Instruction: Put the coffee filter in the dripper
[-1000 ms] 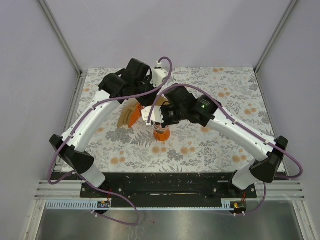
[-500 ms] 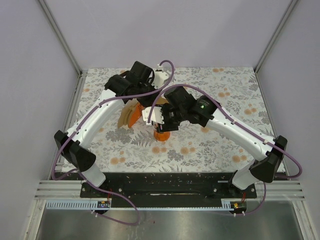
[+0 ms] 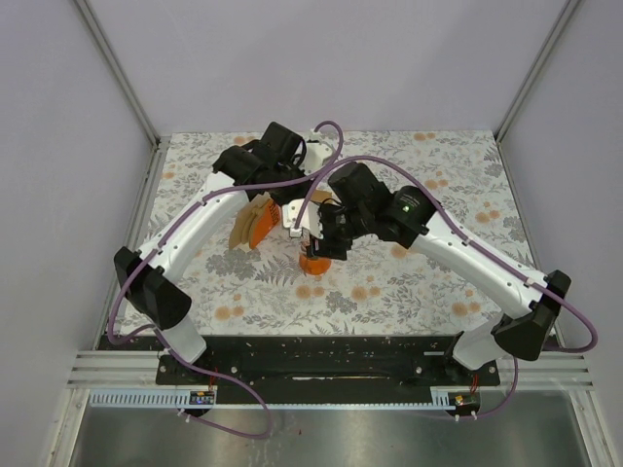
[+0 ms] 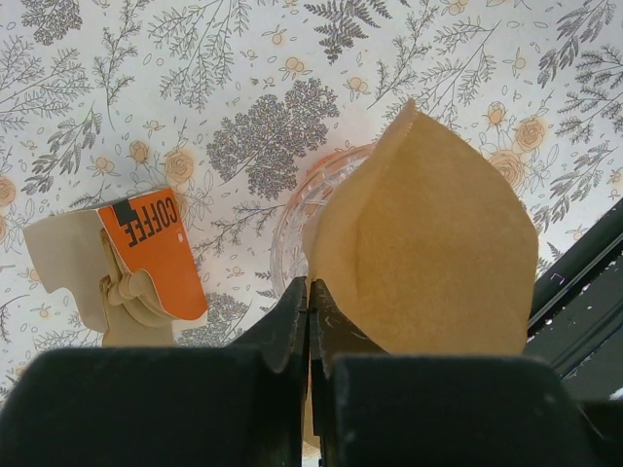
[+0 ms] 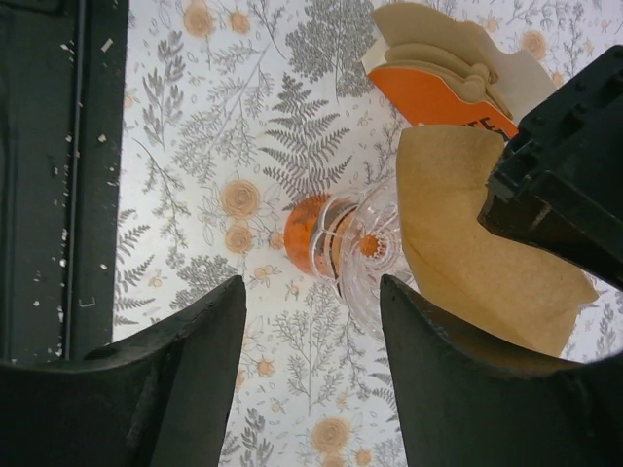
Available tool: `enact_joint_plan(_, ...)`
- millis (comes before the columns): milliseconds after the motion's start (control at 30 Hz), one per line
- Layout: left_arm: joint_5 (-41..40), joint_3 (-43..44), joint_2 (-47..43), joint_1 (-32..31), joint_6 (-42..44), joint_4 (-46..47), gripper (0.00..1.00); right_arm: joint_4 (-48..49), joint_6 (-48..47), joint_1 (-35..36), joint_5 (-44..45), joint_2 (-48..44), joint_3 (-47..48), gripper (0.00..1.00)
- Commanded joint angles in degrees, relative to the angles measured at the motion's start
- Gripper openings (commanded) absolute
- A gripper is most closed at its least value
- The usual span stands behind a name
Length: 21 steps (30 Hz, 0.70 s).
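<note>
- My table (image 3: 419,282) has a flowered cover.
- The dripper (image 3: 313,261) stands near its middle.
- A filter stack (image 3: 255,222) in an orange holder (image 4: 146,243) lies beside it, to my left.

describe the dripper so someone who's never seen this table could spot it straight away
Start at the floral tablecloth and look near its middle. The dripper sits there: a clear ribbed cone on an orange cylindrical base. Its neighbour, the orange holder marked COFFEE with its bundle of filters, is flat and opaque, not clear.
</note>
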Motion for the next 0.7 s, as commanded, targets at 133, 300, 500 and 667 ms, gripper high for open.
enact_joint_plan(133, -0.40, 0.41, 0.10, -0.75, -0.05, 1.96, 0.07, 4.28, 12.19, -1.51, -7.93, -3.44, 1.76, 0.65)
enact_joint_plan(300, -2.59, 0.14, -0.16, -2.15, 0.48, 1.60, 0.26, 5.95, 15.53, -3.18, -8.28, -3.62, 1.49, 0.66)
enact_joint_plan(500, -5.23, 0.49, -0.16, -2.68, 0.22, 1.96, 0.44, 10.25, 21.07, -5.03, -5.74, -4.58, 0.09, 0.65)
enact_joint_plan(667, -6.29, 2.34, -2.00, -2.68, 0.57, 1.95, 0.60, 13.86, 26.17, -6.08, -2.49, -5.90, -1.49, 0.66)
